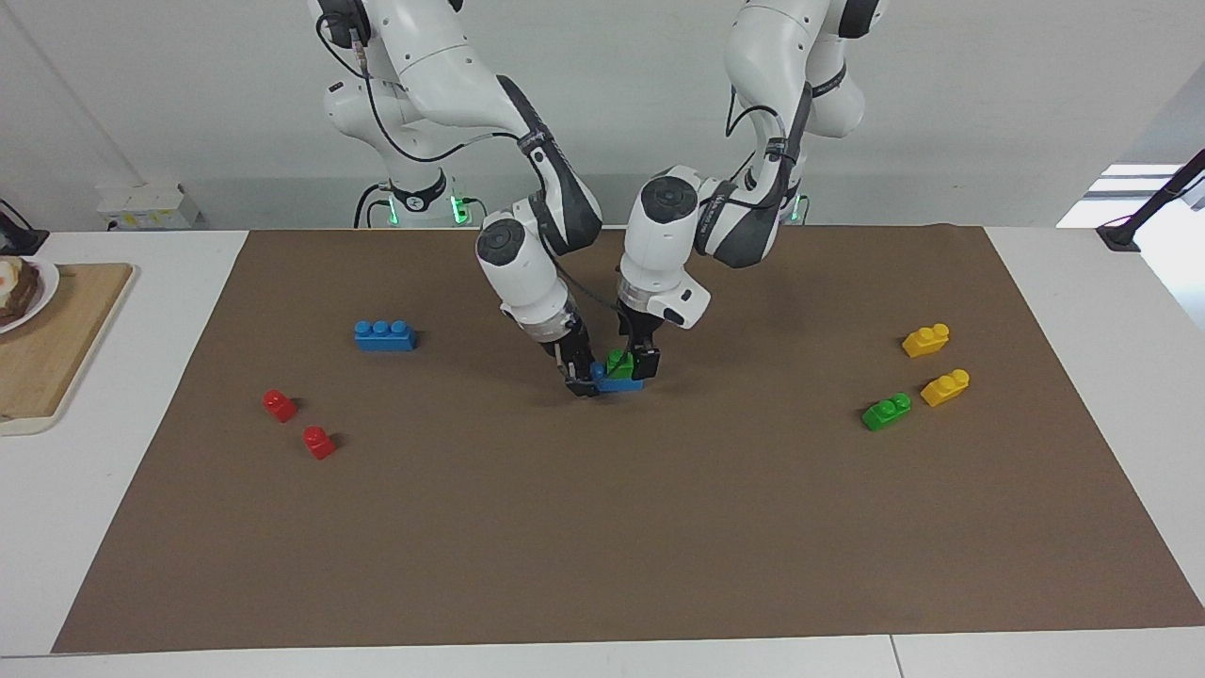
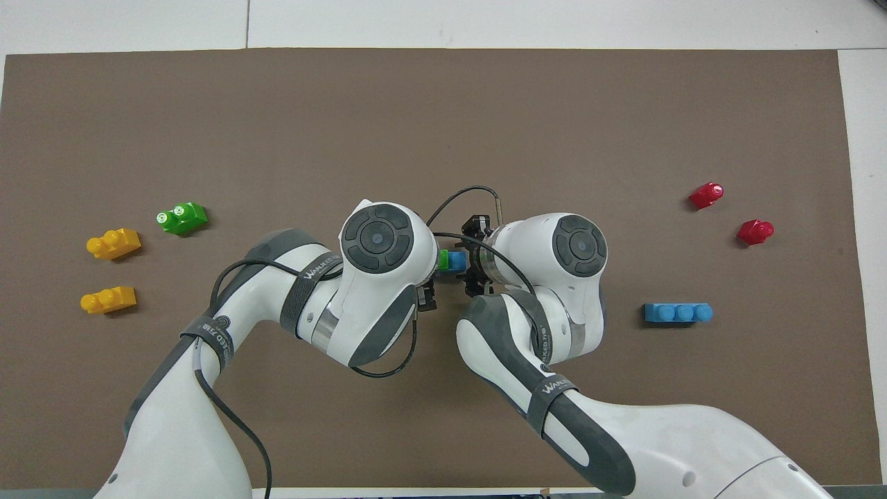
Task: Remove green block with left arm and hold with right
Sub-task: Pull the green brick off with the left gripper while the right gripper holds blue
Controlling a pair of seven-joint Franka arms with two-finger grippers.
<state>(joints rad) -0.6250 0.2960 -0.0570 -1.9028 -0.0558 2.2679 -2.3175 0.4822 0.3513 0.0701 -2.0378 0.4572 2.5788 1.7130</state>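
The green block (image 1: 618, 361) sat studded onto a blue brick (image 1: 621, 381) at the mat's (image 1: 602, 546) middle. The left gripper (image 1: 644, 361) was open at the block and the right gripper (image 1: 582, 381) was closing on the brick's end. Light, stiff, slick plastic, I judged; best gripped low on its flat sides

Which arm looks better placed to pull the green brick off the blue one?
The left: its gripper is at the green block, while the right gripper is low at the blue brick underneath.

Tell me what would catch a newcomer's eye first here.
Both arms meet at the middle of the brown mat: the left gripper sits open at the small green two-stud plastic brick, stacked on a blue plastic brick that the right gripper is closing on. Loose red, yellow, green and blue bricks lie toward both ends.
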